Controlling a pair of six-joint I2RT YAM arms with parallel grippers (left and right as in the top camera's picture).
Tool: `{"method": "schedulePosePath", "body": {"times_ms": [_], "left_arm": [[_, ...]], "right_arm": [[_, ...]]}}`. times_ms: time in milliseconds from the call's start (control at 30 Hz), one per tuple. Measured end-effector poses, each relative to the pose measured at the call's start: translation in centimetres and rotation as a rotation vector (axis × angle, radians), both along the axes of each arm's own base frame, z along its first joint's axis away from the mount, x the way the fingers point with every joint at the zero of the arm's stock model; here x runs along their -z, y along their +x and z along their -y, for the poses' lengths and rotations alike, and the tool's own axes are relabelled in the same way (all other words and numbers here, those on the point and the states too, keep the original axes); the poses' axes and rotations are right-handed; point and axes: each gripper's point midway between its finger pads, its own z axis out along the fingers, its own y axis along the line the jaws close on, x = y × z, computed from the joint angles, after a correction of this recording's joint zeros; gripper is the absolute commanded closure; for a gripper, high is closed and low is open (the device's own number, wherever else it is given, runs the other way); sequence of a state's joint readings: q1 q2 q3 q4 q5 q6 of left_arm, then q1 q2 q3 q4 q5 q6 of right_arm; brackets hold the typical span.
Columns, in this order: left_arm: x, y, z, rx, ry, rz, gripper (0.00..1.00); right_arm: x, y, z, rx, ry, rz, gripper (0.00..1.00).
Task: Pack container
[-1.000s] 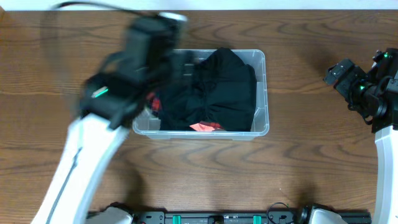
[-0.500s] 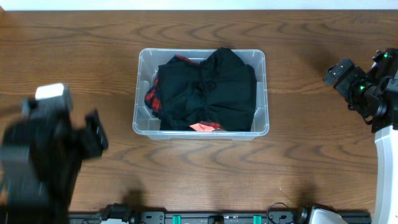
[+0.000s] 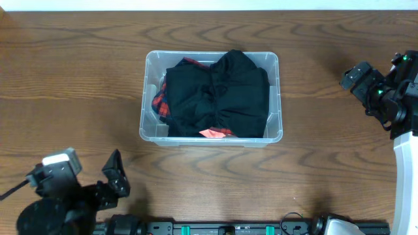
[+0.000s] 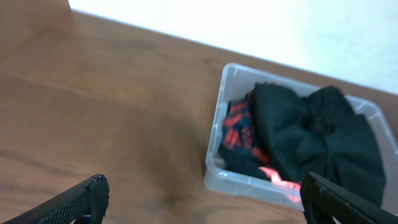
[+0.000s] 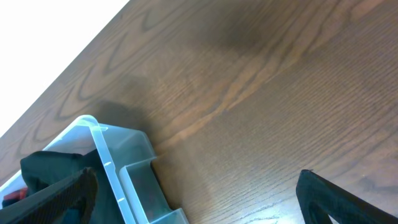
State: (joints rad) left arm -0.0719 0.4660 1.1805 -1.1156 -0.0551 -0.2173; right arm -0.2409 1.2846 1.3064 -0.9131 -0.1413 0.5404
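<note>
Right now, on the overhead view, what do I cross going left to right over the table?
left end effector → container, with dark clothes inside → right end effector

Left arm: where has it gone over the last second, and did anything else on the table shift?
The left arm swung back from above the container's left side to the table's near-left corner; its left tool is open, holding nothing. The container, the black and red clothing packed in it, and the right tool, also open, stayed put.
</note>
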Motion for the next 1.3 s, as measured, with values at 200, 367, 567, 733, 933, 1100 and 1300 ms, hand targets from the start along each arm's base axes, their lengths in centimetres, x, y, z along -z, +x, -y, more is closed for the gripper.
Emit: {"method": "schedulePosePath", "body": {"times_ms": [200, 367, 567, 733, 933, 1100, 1300], "left_arm": [[3.3, 2.7, -0.1, -0.021, 0.000, -0.033, 0.02], [7.0, 7.5, 0.2, -0.027, -0.005, 0.020, 0.02], [12.0, 9.9, 0.6, -0.014, -0.021, 0.033, 0.02], [15.2, 9.9, 0.7, -0.012, -0.028, 0.052, 0.02], [16.8, 8.9, 0.6, -0.014, -0.036, 0.103, 0.02], [17.6, 8.4, 0.6, -0.014, -0.042, 0.145, 0.02], [18.2, 8.1, 0.6, -0.013, -0.046, 0.196, 0.02]], "right_arm": [[0.0, 0.0, 0.0, 0.000, 0.000, 0.000, 0.01], [0.0, 0.0, 0.0, 0.000, 0.000, 0.000, 0.01], [0.0, 0.0, 0.0, 0.000, 0.000, 0.000, 0.01], [0.0, 0.0, 0.0, 0.000, 0.000, 0.000, 0.01], [0.0, 0.0, 0.0, 0.000, 0.000, 0.000, 0.01], [0.0, 0.0, 0.0, 0.000, 0.000, 0.000, 0.01], [0.0, 0.0, 0.0, 0.000, 0.000, 0.000, 0.01]]}}
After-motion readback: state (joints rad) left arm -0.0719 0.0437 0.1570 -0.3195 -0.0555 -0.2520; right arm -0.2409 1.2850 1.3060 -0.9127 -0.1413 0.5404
